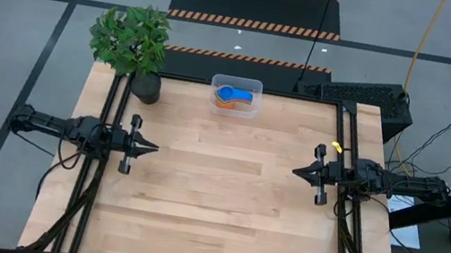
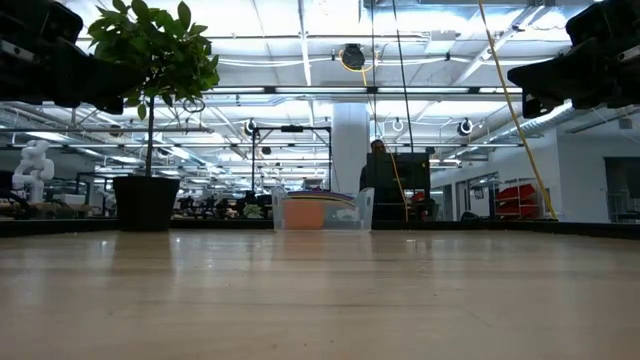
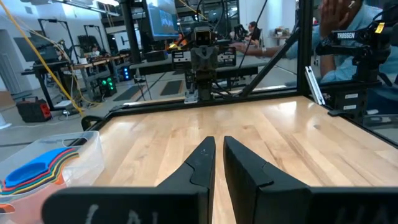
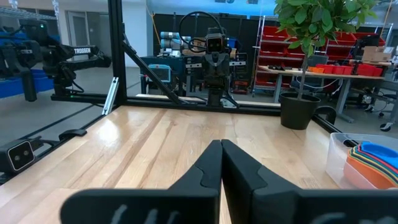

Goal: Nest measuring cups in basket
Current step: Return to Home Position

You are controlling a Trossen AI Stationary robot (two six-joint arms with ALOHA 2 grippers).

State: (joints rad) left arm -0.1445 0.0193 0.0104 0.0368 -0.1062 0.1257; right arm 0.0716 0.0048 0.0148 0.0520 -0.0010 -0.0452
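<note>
**A:** What is the biggest thing here?

**B:** The wooden table (image 1: 213,206), seen from above. The left arm (image 1: 71,129) reaches in from its 9 o'clock edge and the right arm (image 1: 389,182) from 3 o'clock. Both are held above the wood, pointing at each other and well apart.

**A:** And next in size?

**B:** A leafy green plant (image 1: 131,37) in a dark pot (image 1: 145,87), at roughly 11 o'clock on the table's far corner.

**A:** Where is the basket?

**B:** The basket (image 1: 236,95) stands at 12 o'clock against the far edge. It is near the pot but apart from it, and well clear of both arms.

**A:** The pincers?

**B:** The left gripper (image 1: 152,146) hangs at 9 o'clock with its fingers drawn together, only a thin slit between them, grasping nothing. The right gripper (image 1: 298,170), at 3 o'clock, is clenched tip to tip and also holds nothing.

**A:** And the cups?

**B:** The measuring cups (image 1: 232,96) sit inside the basket, nested in one stack. A blue one is on top, and in the wrist views green, yellow and orange handles fan out beneath it. How many there are I cannot tell.
</note>
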